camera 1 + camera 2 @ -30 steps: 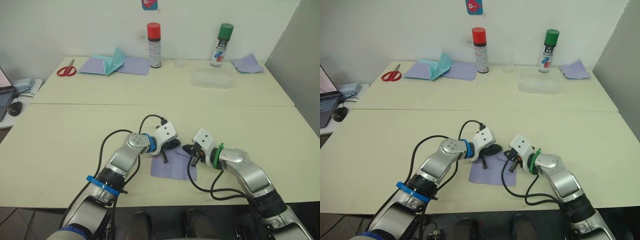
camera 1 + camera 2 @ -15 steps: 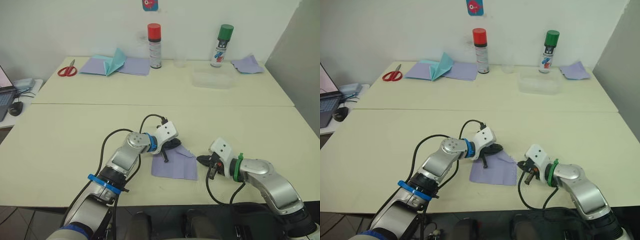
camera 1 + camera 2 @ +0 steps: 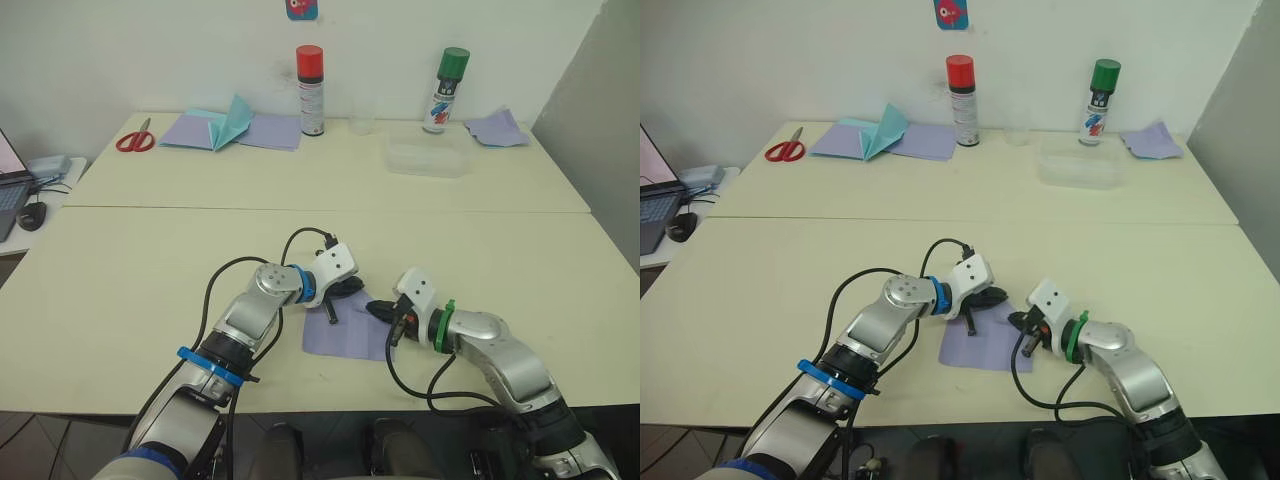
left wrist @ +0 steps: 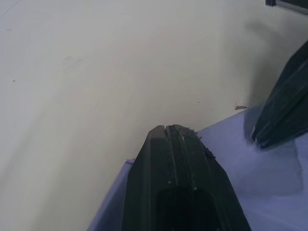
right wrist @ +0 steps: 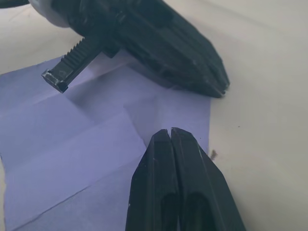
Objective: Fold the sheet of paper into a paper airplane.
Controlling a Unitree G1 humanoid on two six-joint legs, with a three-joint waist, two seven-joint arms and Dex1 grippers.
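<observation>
**Lavender sheet pinned between two shut grippers near the front edge**

Lavender paper, creased and roughly square, is the sheet of paper; in the left eye view it lies flat on the table close to the front edge, about midway along it. The left gripper rests at the sheet's far edge, and the right gripper sits at its right side near the far right corner. Both arms partly cover the paper's far edge, so its full outline cannot be traced.

The right eye view gives the same layout. Along the back edge stand a red-capped spray can and a green-capped spray can, with red scissors and a teal folded paper towards the back left corner.

In the left wrist view the left gripper's two fingers are pressed together with no gap, their tip over the sheet's edge where paper meets bare table. It appears to press on the paper, though contact is hard to confirm. Another dark finger enters at one side and is cut off by the frame.

In the right wrist view the right gripper's fingers are likewise closed tight, hovering over or touching the sheet near its corner. Fold lines cross the paper, and the other gripper lies on its far edge.
</observation>
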